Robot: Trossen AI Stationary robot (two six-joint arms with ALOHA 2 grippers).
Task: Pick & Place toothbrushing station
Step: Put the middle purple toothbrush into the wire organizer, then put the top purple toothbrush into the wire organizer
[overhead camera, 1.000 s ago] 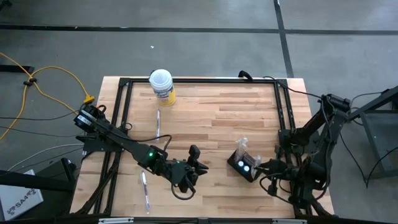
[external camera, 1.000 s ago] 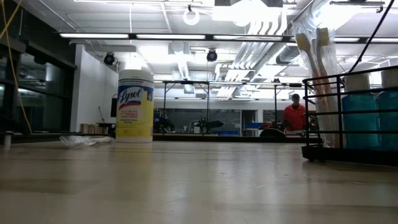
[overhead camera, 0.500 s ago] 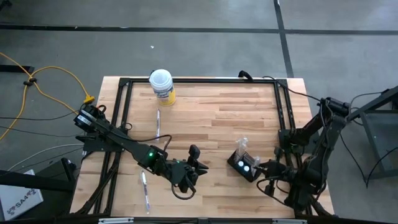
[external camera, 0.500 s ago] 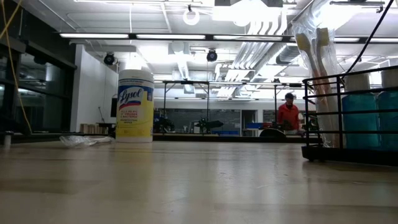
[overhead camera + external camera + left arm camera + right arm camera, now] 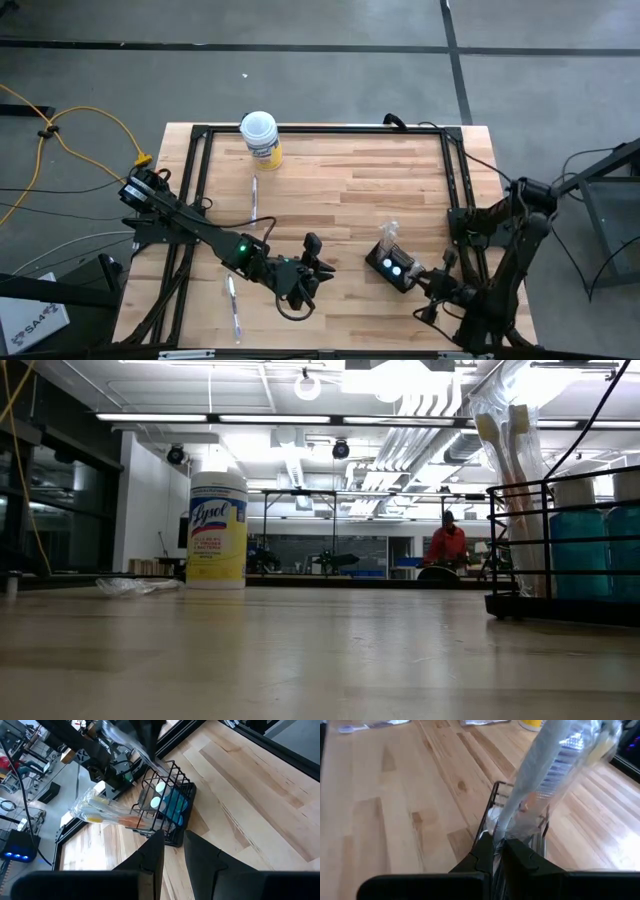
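Observation:
The toothbrushing station (image 5: pixel 392 264) is a small black wire basket with blue, white-capped bottles and plastic-wrapped toothbrushes sticking up from it. Its base rests on the wooden table right of centre. It also shows in the low view (image 5: pixel 565 550), the left wrist view (image 5: pixel 167 807) and the right wrist view (image 5: pixel 520 820). My right gripper (image 5: pixel 420 277) is at the basket's right side, shut on a wrapped toothbrush. My left gripper (image 5: pixel 322 256) is well above the table to the basket's left, open and empty (image 5: pixel 174 840). My right gripper pinches the wrapped toothbrush between its two fingertips, on the basket's side toward the table's right edge. The fingers come slanting down from the right. The basket stands upright with its base on the table.
A white-lidded, yellow-labelled canister (image 5: pixel 260 138) stands at the far left, and also shows in the low view (image 5: pixel 217 530). Two wrapped toothbrushes (image 5: pixel 254 198) (image 5: pixel 233 305) lie on the left half. A black frame rail (image 5: pixel 320 129) runs round the table. A person (image 5: pixel 447 545) is in the room behind.
My right arm has swung its elbow and wrist a little toward the table's near edge while its gripper stays at the basket. The basket has kept its place. The person in the background has walked to the left.

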